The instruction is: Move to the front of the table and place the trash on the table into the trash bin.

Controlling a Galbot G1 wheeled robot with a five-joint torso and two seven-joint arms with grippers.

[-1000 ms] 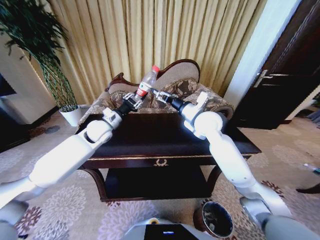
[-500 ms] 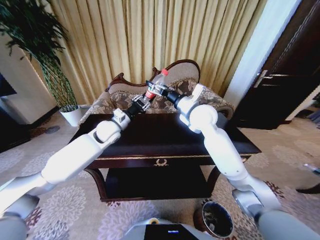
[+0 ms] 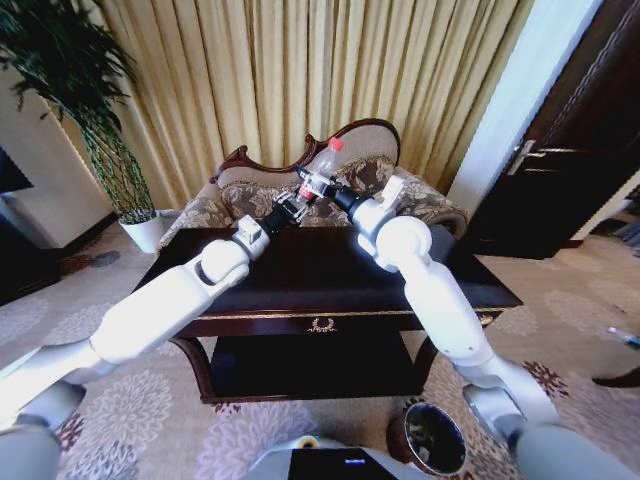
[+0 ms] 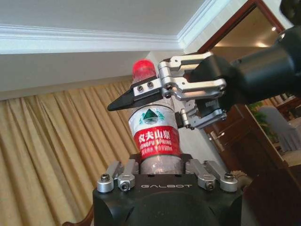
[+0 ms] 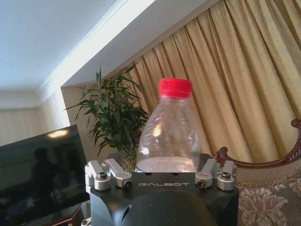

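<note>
Head view: the table (image 3: 460,275) lies at centre, the trash bin (image 3: 433,437) at 5 o'clock. Above the table's far edge, at 12 o'clock, left gripper (image 3: 291,207) clamps the bottle and right gripper (image 3: 322,188) is closing on it (image 3: 317,177), apparently a handover toward the bin's side.

One bottle (image 3: 320,170) with one red cap (image 4: 143,69) and one red label (image 4: 156,141), two grippers, left (image 3: 297,202) and right (image 3: 318,189), one table (image 3: 330,270), one bin (image 3: 433,438), one sofa (image 3: 370,180), one potted plant (image 3: 90,110).
</note>
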